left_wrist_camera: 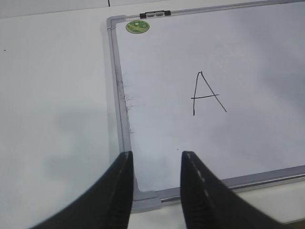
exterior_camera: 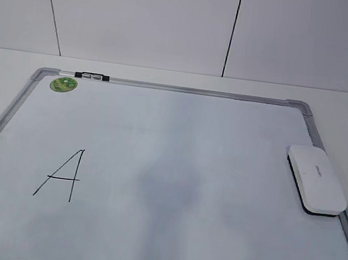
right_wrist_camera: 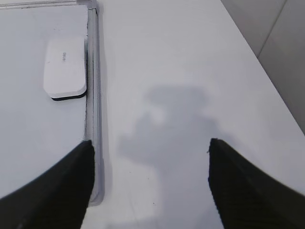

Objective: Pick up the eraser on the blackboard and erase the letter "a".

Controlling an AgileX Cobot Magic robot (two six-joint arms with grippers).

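The white eraser (exterior_camera: 317, 179) lies flat on the whiteboard (exterior_camera: 179, 137) at its right edge; it also shows in the right wrist view (right_wrist_camera: 65, 68). No lowercase "a" shows; the only letter on the board is an angular capital "A" (exterior_camera: 61, 176), also in the left wrist view (left_wrist_camera: 206, 94). My left gripper (left_wrist_camera: 156, 153) is open and empty above the board's near left corner. My right gripper (right_wrist_camera: 150, 141) is open and empty above the table, just right of the board's frame and nearer than the eraser. Neither gripper shows in the exterior view.
A round green sticker (exterior_camera: 63, 84) sits at the board's far left corner, with a small black-and-silver clip (exterior_camera: 91, 77) on the top frame beside it. The white table (right_wrist_camera: 190, 71) surrounds the board. A tiled wall (exterior_camera: 174, 22) stands behind.
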